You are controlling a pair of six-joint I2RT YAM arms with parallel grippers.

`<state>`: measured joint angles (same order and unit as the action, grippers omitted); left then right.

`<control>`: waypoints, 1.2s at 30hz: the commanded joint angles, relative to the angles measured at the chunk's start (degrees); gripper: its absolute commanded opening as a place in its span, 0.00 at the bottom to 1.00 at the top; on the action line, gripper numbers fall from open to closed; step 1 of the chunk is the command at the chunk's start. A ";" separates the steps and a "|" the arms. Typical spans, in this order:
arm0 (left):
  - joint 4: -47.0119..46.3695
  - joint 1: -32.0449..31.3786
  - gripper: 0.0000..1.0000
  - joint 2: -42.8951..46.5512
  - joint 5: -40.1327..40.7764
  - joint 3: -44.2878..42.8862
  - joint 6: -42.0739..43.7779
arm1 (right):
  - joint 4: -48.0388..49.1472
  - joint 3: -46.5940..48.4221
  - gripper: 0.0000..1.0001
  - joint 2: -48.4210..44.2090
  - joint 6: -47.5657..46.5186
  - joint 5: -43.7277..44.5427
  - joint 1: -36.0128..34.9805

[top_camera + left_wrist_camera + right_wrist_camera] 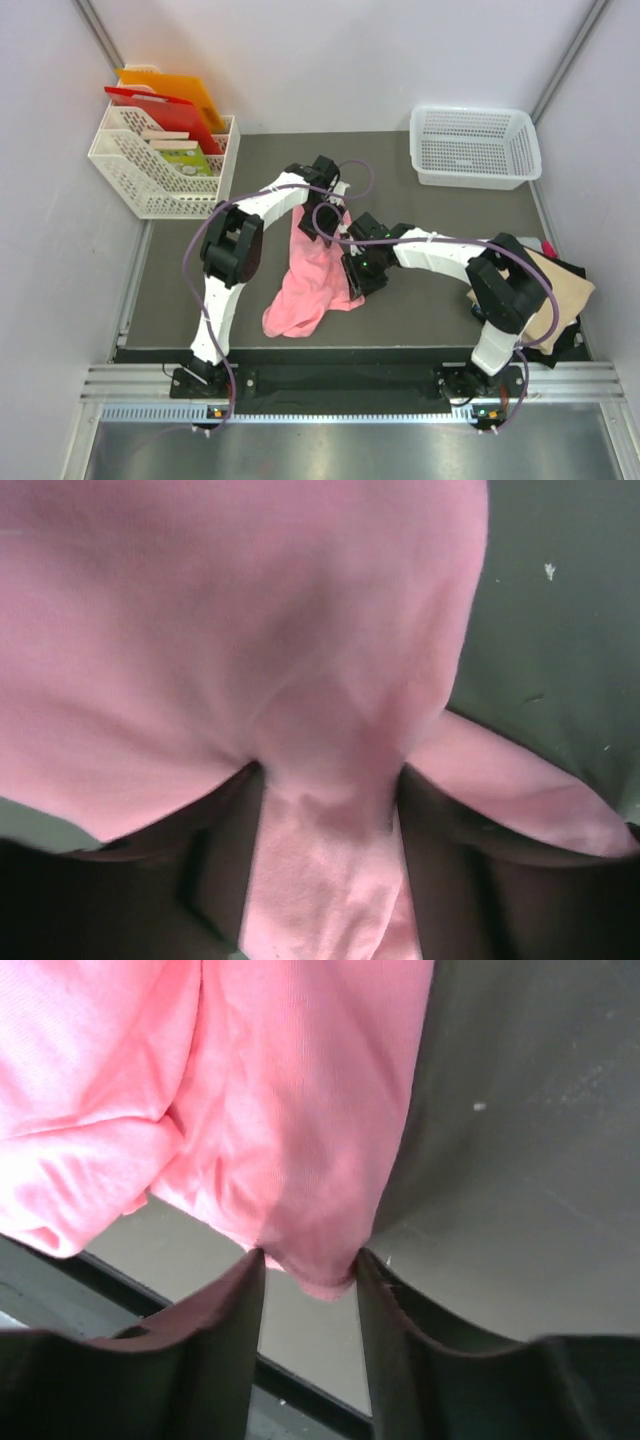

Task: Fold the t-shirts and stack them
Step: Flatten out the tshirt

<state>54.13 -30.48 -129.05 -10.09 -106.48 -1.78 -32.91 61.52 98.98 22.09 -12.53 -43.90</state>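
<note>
At the near right of the table (170, 300), just beside the right arm, a tan-beige t-shirt (555, 285) lies heaped on a dark one (562, 345). In the middle of the table the salmon-pink t-shirt (305, 285) forms a crumpled strip. Its long axis runs from near-left to far, with the near end bunched on the table. The right gripper (310, 1265) is closing on a fold at the shirt's right side. Farther back, the left gripper (330, 780) is closing on the cloth. The two grippers sit close together, so spreading the cloth likely means drawing them apart. Far right, a white basket (475, 150) holds nothing visible, while the far-left basket (160, 180) holds upright folders (165, 95).
</note>
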 commanded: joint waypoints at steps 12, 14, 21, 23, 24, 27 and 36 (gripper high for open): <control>4.58 3.22 0.00 10.21 1.82 -0.58 6.61 | -6.64 6.51 0.00 -2.64 -4.33 7.61 2.49; 5.63 4.89 0.00 13.72 2.79 1.26 8.63 | -8.39 6.77 0.00 -5.19 -4.33 8.58 6.26; 9.59 15.79 0.00 22.70 2.79 7.33 13.64 | -10.16 7.21 0.00 -9.77 -5.30 9.28 18.49; 10.29 16.94 0.00 25.67 2.44 10.14 15.05 | -10.42 8.78 0.00 -8.81 -5.91 9.28 20.60; 10.38 17.55 0.00 26.74 2.53 11.45 15.40 | -10.77 9.49 0.00 -8.19 -6.00 9.46 21.04; 10.03 18.09 0.01 30.78 2.97 17.43 16.81 | -11.48 12.30 0.00 -6.09 -6.09 10.16 22.80; 6.61 18.79 0.22 38.52 1.03 37.55 17.07 | -13.06 20.74 0.00 4.19 -5.83 12.09 25.97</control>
<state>61.45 -12.08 -94.59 -9.34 -74.28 13.82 -44.82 77.80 99.68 17.02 -3.64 -19.75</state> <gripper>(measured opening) 0.154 0.019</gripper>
